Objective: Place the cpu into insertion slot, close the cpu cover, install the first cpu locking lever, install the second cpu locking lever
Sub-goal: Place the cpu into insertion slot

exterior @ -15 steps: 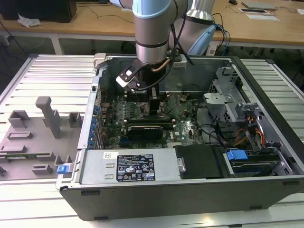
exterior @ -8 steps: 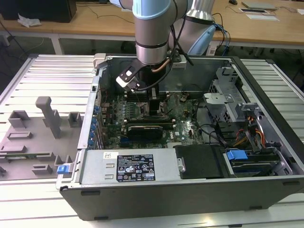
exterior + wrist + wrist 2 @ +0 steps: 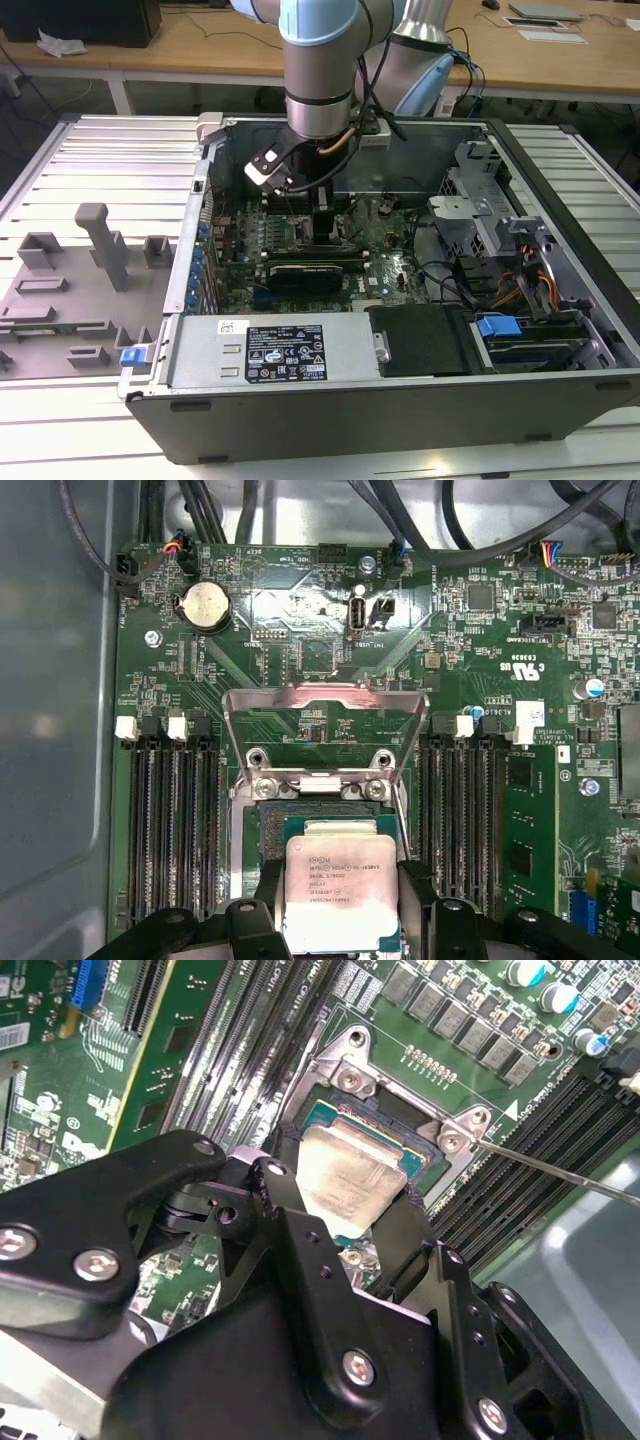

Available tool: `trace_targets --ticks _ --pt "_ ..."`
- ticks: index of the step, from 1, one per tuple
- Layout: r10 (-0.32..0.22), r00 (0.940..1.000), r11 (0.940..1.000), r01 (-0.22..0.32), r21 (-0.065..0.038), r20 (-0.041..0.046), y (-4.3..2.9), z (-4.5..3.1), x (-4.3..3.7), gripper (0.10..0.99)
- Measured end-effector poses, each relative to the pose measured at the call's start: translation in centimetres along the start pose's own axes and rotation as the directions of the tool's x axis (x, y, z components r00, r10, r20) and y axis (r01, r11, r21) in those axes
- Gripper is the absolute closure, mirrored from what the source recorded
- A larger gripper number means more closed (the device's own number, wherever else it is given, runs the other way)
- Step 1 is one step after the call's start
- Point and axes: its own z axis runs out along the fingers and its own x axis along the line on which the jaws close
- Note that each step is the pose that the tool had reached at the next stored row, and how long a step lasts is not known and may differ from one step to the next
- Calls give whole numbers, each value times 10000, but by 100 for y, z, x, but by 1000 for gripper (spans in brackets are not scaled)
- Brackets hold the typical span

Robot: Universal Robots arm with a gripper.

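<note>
1. At the exterior view's left, a grey fixture tray point(image 3: 60, 300) lay beside the computer case point(image 3: 400, 425) and carried moulded grey blocks.
2. The case held a labelled silver-grey unit point(image 3: 285, 350) along its near wall and the motherboard point(image 3: 390, 250) on its floor.
3. My pincer point(image 3: 340, 900) hung over the board, pinching the cpu point(image 3: 340, 880) by two opposite edges, directly over the insertion slot point(image 3: 266, 845). I could not tell whether the chip was seated.
4. The cpu cover point(image 3: 325, 698) stood raised at the slot's far edge, and a thin metal rod point(image 3: 560, 1172) stood free beside it.
5. Judgement: the chip should stay level and square to the slot's frame, descend straight without sliding across the contacts, and be let go only once flat.
6. At the case's right end sat a drive cage point(image 3: 470, 215) with cables and a blue tab point(image 3: 497, 326).
</note>
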Motion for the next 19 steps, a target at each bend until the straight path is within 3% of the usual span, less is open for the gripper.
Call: trace_targets --ticks 19 --pt "1 10000 10000 -1 -30 2 -7 103 79 545"
